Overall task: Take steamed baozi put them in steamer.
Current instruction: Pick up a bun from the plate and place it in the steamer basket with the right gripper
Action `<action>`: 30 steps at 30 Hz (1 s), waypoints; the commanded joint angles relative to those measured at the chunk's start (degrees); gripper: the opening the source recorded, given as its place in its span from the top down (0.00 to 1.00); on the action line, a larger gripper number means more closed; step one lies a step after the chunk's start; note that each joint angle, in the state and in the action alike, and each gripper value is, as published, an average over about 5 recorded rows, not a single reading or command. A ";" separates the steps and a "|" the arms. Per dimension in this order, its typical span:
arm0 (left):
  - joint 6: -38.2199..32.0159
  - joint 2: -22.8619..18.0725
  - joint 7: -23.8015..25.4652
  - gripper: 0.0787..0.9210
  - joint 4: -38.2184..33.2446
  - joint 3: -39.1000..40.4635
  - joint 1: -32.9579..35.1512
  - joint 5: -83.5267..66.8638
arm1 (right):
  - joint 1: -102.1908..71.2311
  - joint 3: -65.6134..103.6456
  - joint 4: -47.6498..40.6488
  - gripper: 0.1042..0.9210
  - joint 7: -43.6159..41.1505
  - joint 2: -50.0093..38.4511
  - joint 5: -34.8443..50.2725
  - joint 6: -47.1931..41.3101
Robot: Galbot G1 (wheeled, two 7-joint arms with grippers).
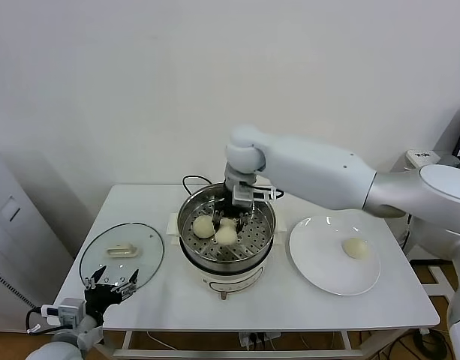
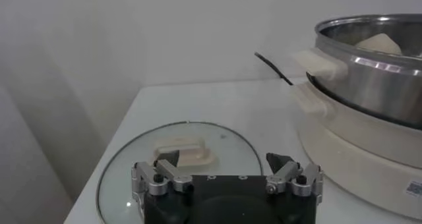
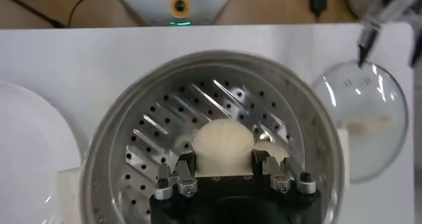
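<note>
The steamer (image 1: pixel 190 214) stands mid-table, a steel pot with a perforated tray on a cream base. One baozi (image 1: pixel 203 226) (image 1: pixel 226 236) lies on its tray. My right gripper (image 1: pixel 235 216) hangs down inside the pot, shut on a second baozi (image 3: pixel 224 140); its fingers (image 3: pixel 186 165) press on both sides of the bun, low over the tray (image 3: pixel 165 113). A third baozi (image 1: pixel 355 247) lies on the white plate (image 1: pixel 316 259) to the right. My left gripper (image 1: pixel 109 279) is open and empty at the table's front left corner, by the glass lid.
The glass lid (image 1: pixel 121 251) with a cream handle lies flat left of the steamer; it also shows in the left wrist view (image 2: pixel 191 146). A black cable (image 1: pixel 190 180) runs behind the pot. The steamer's side handle (image 2: pixel 320 64) faces the left gripper (image 2: pixel 224 163).
</note>
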 commanded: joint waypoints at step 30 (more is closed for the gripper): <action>0.42 0.47 0.04 0.12 0.61 -0.30 -1.19 -0.59 | 7.77 5.74 -8.95 0.12 -3.26 -12.66 3.96 -16.37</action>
